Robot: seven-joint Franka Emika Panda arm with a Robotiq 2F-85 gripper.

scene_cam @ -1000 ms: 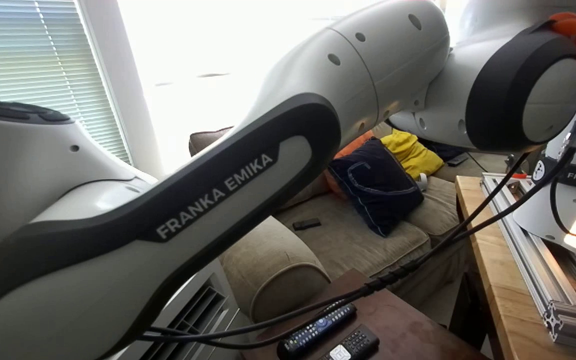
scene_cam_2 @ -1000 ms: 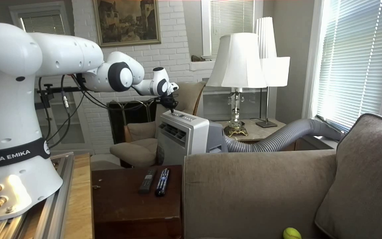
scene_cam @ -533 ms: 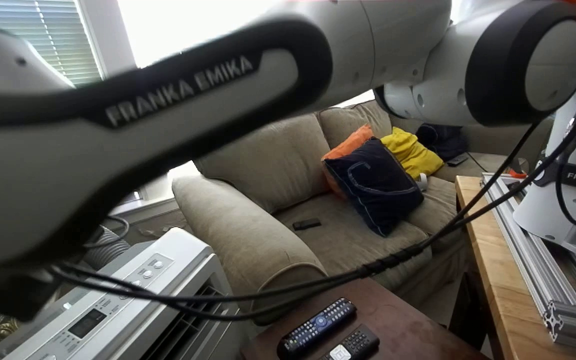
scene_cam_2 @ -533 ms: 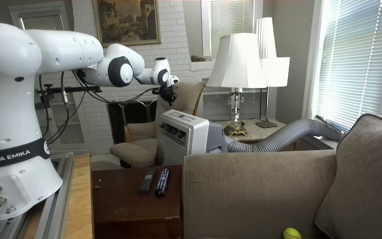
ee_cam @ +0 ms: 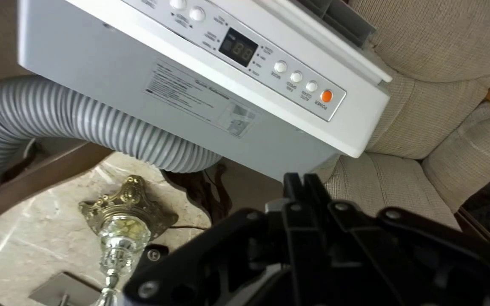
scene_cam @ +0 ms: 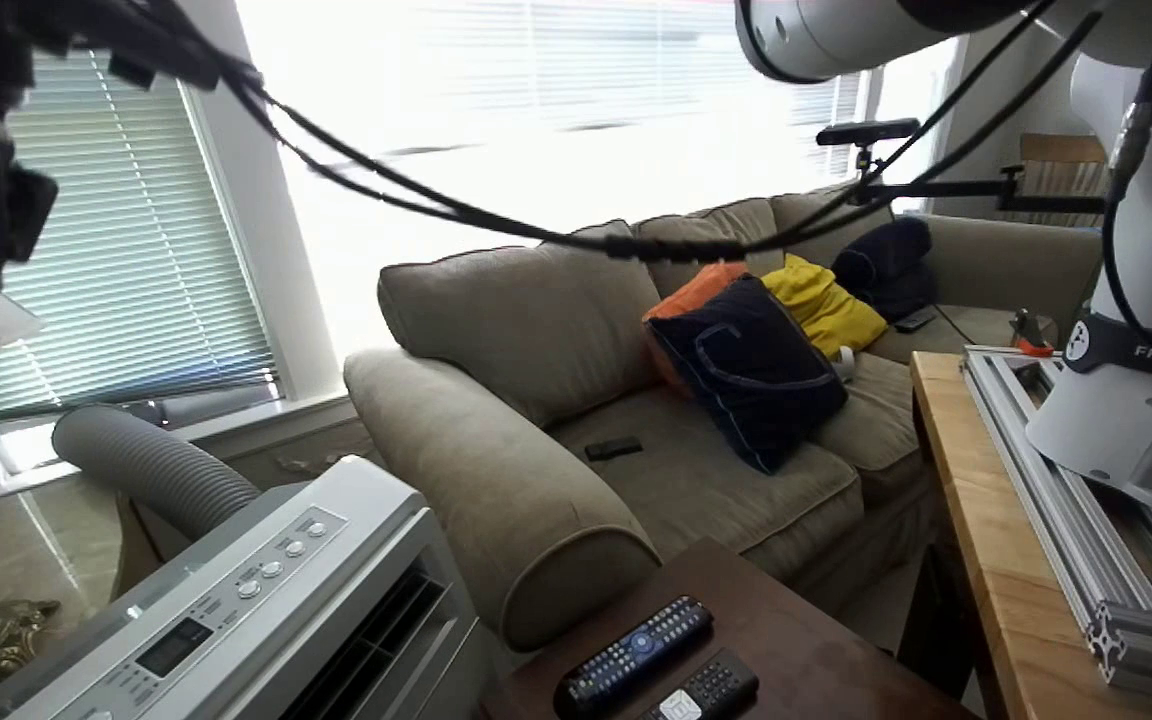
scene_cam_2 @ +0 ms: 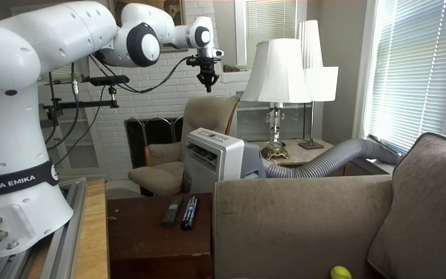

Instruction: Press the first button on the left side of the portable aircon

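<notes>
The portable aircon [scene_cam_2: 230, 155] is a pale grey-white boxy unit with a sloped top panel. It shows in both exterior views [scene_cam: 366, 500] and in the wrist view [ee_cam: 355, 123]. In the wrist view its panel has a dark display [ee_cam: 238, 47] with dim digits, several white buttons [ee_cam: 296, 76] and an orange power button [ee_cam: 326, 96] at the right end of the row. My gripper [scene_cam_2: 208, 89] hangs well above the aircon, pointing down, touching nothing. In the wrist view the gripper's fingertips [ee_cam: 302, 177] are nearly together with nothing between them; the panel lies beyond them.
A grey hose [scene_cam_2: 339, 155] runs from the aircon to the window. A lamp [scene_cam_2: 275, 77] stands on a side table [scene_cam_2: 319, 153] behind it. The sofa [scene_cam_2: 304, 209], an armchair [scene_cam_2: 211, 112] and a brown table [scene_cam_2: 157, 244] with remotes [scene_cam_2: 189, 213] are near.
One second ago my gripper's tips were at the aircon's top panel. The arm and gripper have since risen high above it and slightly right in an exterior view. The aircon has not moved.
</notes>
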